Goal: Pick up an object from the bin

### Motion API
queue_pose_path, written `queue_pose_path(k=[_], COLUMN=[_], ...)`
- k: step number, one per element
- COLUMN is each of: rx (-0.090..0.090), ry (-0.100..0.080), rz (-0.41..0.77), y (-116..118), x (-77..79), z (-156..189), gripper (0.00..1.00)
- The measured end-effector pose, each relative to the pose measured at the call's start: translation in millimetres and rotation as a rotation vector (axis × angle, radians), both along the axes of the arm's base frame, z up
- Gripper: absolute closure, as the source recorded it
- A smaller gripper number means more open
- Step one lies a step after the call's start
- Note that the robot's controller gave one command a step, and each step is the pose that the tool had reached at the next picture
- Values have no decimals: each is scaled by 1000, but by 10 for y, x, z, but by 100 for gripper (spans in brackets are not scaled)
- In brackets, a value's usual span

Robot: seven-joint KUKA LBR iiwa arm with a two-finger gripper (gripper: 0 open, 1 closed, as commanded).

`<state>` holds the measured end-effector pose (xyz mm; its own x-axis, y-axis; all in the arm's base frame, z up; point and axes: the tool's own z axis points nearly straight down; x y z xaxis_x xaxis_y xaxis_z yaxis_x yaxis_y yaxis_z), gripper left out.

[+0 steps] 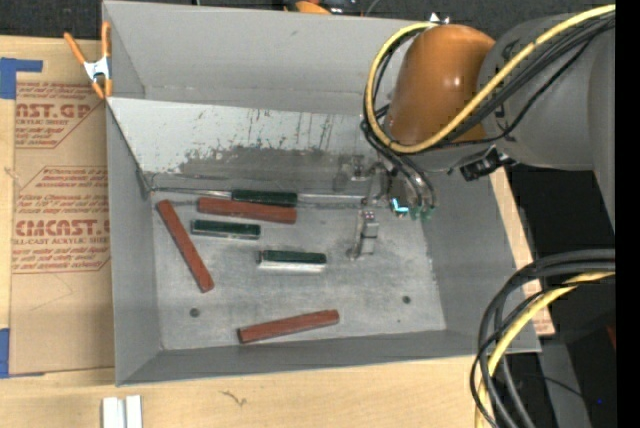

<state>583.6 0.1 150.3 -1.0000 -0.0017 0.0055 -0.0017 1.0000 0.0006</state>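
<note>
My gripper (366,234) hangs low over the bin floor, right of the middle. Nothing shows in it. Nearest to it is a dark green bar with a pale edge (292,259), lying flat just to its left; the bar's right end sits a short way from the gripper's tip. Another dark green bar (225,229) lies further left. A red-brown bar (247,209) lies above that one, with a third dark green bar (264,198) right behind it.
A red-brown bar (184,245) lies slanted by the bin's left wall, and another red-brown bar (288,326) rests near the front wall. The arm with its orange cover and yellow cables reaches in over the bin's right rim.
</note>
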Motion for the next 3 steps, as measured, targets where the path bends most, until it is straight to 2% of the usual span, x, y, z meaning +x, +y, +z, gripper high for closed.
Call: queue_pose_path(k=[1, 2, 3], rx=[1, 0, 1], ry=[2, -7, -17], rz=[73, 72, 276], y=[296, 287, 690], x=[-457, -425, -83], z=[-843, -804, 768], gripper=[0, 100, 100])
